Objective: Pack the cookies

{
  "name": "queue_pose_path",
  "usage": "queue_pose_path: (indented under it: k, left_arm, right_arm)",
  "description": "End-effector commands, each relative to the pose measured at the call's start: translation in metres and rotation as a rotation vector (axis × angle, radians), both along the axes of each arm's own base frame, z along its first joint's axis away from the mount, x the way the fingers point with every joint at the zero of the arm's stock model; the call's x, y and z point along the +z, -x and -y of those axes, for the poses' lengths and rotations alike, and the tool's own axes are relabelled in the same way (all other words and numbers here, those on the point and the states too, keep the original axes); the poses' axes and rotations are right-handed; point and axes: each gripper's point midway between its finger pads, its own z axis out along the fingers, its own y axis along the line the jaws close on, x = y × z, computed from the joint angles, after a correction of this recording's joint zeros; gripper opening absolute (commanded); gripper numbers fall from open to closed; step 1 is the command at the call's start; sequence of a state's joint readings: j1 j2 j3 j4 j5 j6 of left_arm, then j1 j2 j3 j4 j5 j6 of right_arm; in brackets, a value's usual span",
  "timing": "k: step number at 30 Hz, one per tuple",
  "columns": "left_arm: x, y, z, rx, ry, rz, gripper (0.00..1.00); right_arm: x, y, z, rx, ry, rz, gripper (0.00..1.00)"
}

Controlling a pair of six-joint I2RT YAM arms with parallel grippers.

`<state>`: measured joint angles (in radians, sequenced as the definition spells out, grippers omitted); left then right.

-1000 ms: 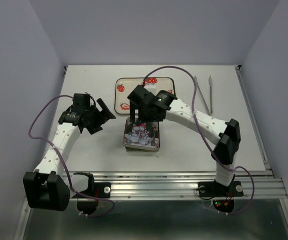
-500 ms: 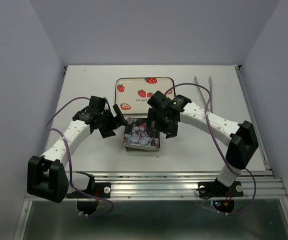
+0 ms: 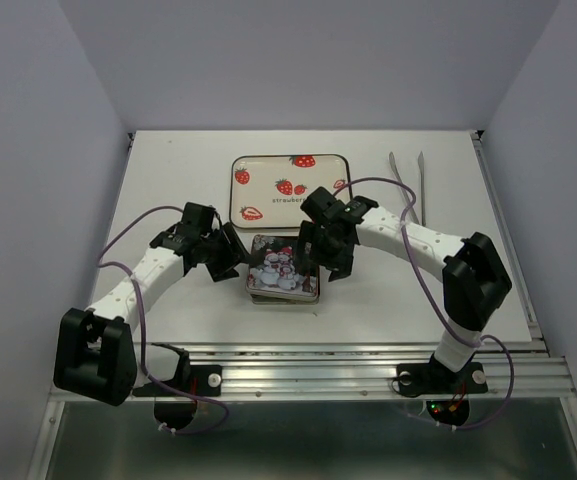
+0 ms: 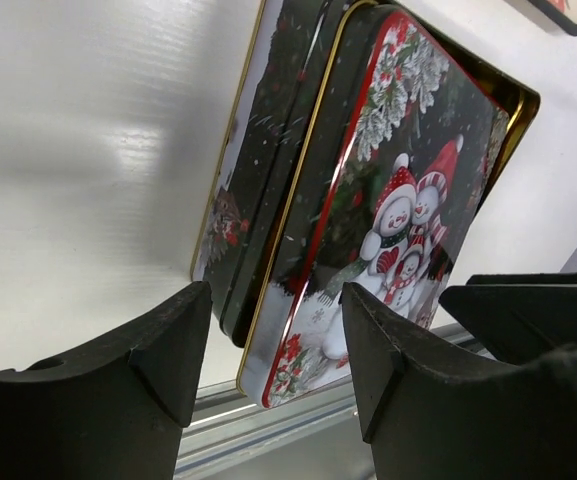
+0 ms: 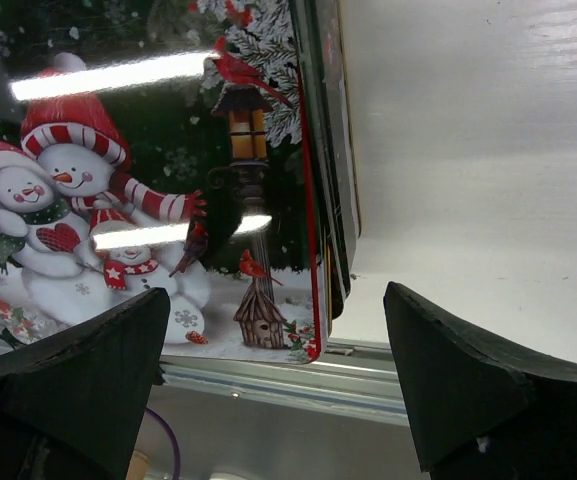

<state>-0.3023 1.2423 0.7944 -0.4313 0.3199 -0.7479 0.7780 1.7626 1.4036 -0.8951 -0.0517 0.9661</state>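
Packing status: cookies not visible in any view; prob. inside the tin (image 3: 283, 268), judging by the lid lying on top.
Cookies, where: none seen on the strawberry tray (image 3: 268, 165) or the bench (image 3: 168, 180); can't confirm the count.
Tin: centre of bench, just near of the tray, snowman lid (image 4: 388, 200) facing up.
Lid fit: left wrist view shows it sitting skewed over the base, w/ a strip of base showing along one side; looks laid on, not seated.
Left to do: prob. square up and press the lid home, nothing more that I can see.
Left gripper (image 4: 276, 298): at the tin's left edge, fingers partly apart, holding nothing; contact w/ tin can't tell.
Right gripper (image 5: 276, 298): at the tin's right edge, jaws spread wide, nothing between them.
Tongs (image 3: 408, 185): far right on bench, right beside the right forearm.
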Motion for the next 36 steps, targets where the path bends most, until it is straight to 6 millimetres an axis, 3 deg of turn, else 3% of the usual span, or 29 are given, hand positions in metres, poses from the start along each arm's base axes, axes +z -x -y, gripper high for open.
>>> queue_pose_path:
  k: [1, 8, 14, 22, 36]
  left_arm:
    - [0.001, 0.003, 0.005, -0.005, 0.027, 0.013, 0.65]
    - [-0.007, 0.01, 0.004, -0.017, 0.02, -0.01, 0.64]
    - [-0.009, 0.009, 0.003, -0.026, 0.005, -0.014, 0.61]
    - [-0.012, 0.011, 0.002, -0.023, 0.009, -0.024, 0.5]
    - [-0.019, 0.019, 0.003, -0.035, 0.013, -0.046, 0.45]
  right_arm:
    - [0.004, -0.01, -0.009, 0.002, -0.063, 0.031, 0.93]
    - [0.007, -0.013, -0.024, 0.007, -0.141, 0.031, 0.93]
    - [-0.001, -0.009, -0.023, 0.003, -0.134, 0.012, 0.93]
    - [0.0, -0.011, -0.03, 0.007, -0.167, 0.015, 0.92]
    - [0.008, -0.017, -0.036, 0.0, -0.198, 0.042, 0.92]
